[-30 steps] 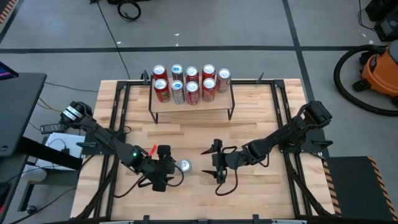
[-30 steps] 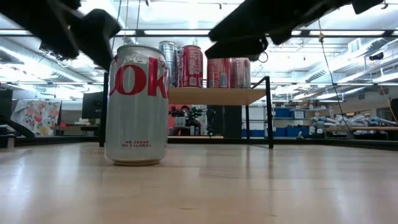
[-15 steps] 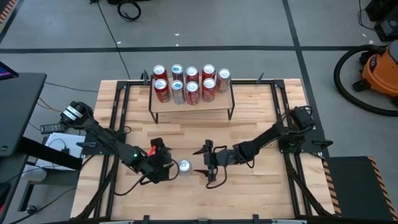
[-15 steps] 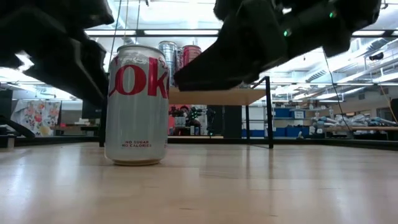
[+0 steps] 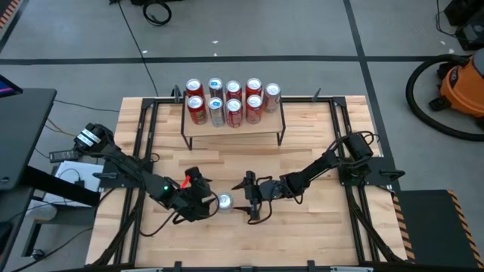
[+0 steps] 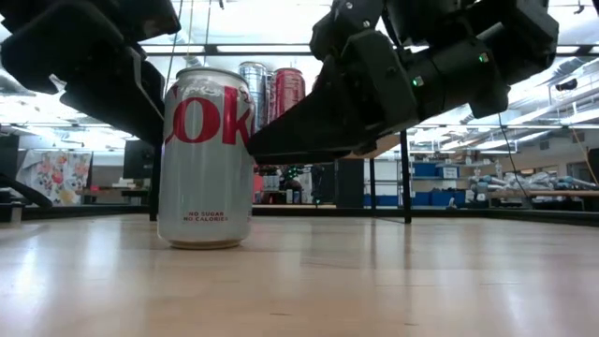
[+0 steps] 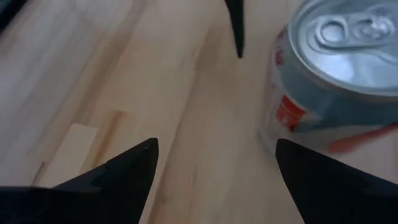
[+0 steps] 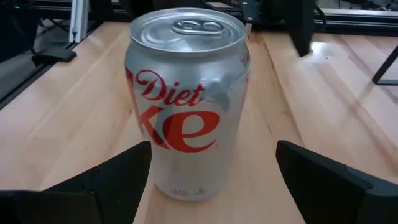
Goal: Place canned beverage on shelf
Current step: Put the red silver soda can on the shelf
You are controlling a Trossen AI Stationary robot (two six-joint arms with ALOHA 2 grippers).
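Note:
A silver Diet Coke can [image 5: 224, 201] stands upright on its base on the wooden table, near the front middle; the low view shows the can [image 6: 206, 154] close up. My left gripper [image 5: 204, 195] stands open just left of it, with the can [image 7: 336, 74] beside one finger rather than between the two. My right gripper [image 8: 212, 146] is open and low, right of the can [image 8: 186, 99], its fingers pointing at the can from a short way off. The shelf [image 5: 233, 131] stands at the far middle with several red and silver cans on its top board.
Black frame rails [image 5: 142, 143] run along the table's left and right sides. In the low view the shelf [image 6: 323, 143] with its thin black legs shows behind the can. Bare wood lies between the can and the shelf. An orange vacuum [image 5: 463, 81] stands on the floor, off the table.
My right gripper has come down and gone toward the table's left, close up to the can, staying open. My left gripper has sunk a little and rolled beside the can. The can has kept its place.

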